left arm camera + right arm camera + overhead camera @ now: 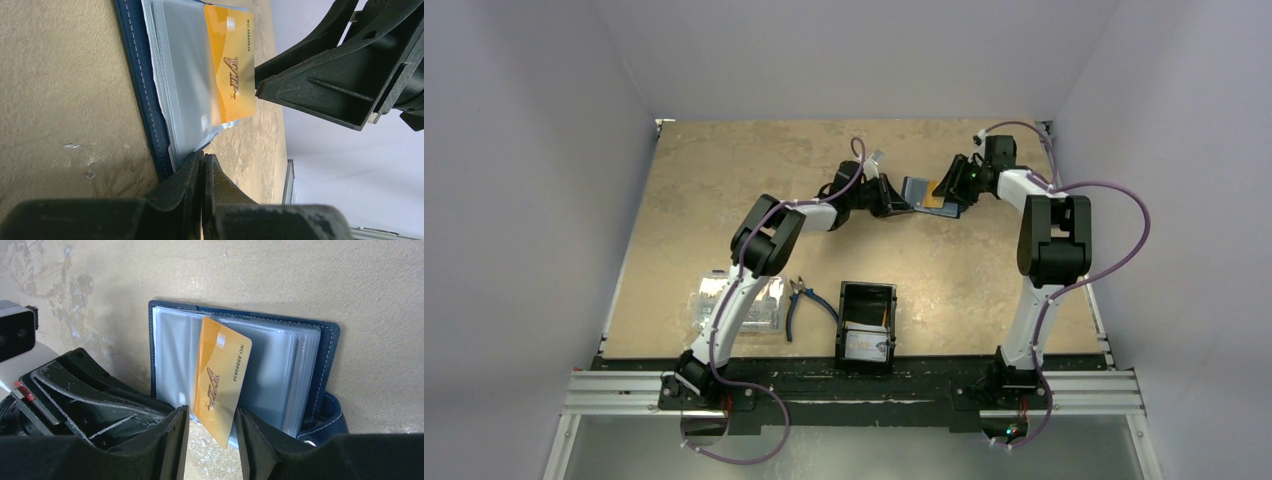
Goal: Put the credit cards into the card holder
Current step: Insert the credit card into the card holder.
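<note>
The navy card holder (921, 190) lies open at the far middle of the table, its clear sleeves up. It also shows in the left wrist view (145, 85) and the right wrist view (280, 370). An orange-yellow credit card (220, 385) marked VIP stands partly inside a sleeve (232, 60). My right gripper (212, 425) holds the card, its jaws closed on either side of the card's free end. My left gripper (202, 160) is shut, its tips at the holder's near edge (892, 200); I cannot tell if a sleeve is pinched. More pale cards (867, 346) stand in the black tray.
A black open-topped tray (867, 300) stands near the front edge. Blue-handled pliers (809, 300) lie left of it. A clear plastic box (736, 305) sits under the left arm's lower link. Both grippers crowd the holder from opposite sides.
</note>
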Motion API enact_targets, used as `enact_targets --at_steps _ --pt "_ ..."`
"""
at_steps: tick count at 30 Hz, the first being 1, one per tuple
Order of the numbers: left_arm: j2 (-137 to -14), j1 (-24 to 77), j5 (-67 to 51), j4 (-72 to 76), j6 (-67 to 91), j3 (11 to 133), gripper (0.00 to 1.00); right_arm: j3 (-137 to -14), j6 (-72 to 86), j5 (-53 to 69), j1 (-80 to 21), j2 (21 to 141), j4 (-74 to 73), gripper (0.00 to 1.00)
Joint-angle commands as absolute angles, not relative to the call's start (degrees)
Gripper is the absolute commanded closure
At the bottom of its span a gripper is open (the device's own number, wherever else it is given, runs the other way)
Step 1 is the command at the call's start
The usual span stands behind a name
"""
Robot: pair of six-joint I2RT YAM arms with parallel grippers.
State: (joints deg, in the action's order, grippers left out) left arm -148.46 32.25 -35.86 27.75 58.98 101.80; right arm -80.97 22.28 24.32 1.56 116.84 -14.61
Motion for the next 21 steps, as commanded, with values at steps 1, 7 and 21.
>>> enact_targets --at_steps 1,7,21 --pt "-147.3 31.6 -34.1 24.8 56.6 102.3 1.0 -81.4 20.2 19.6 2.1 115.4 -17.1 0.55" --pt "-147.3 31.6 -34.2 24.8 56.5 102.4 1.0 -81.1 20.1 20.1 1.6 117.0 -18.0 0.69" --pt "-147.8 31.6 -34.5 24.1 56.4 104.1 1.0 -82.3 19.1 24.6 0.4 120.8 -20.5 0.89"
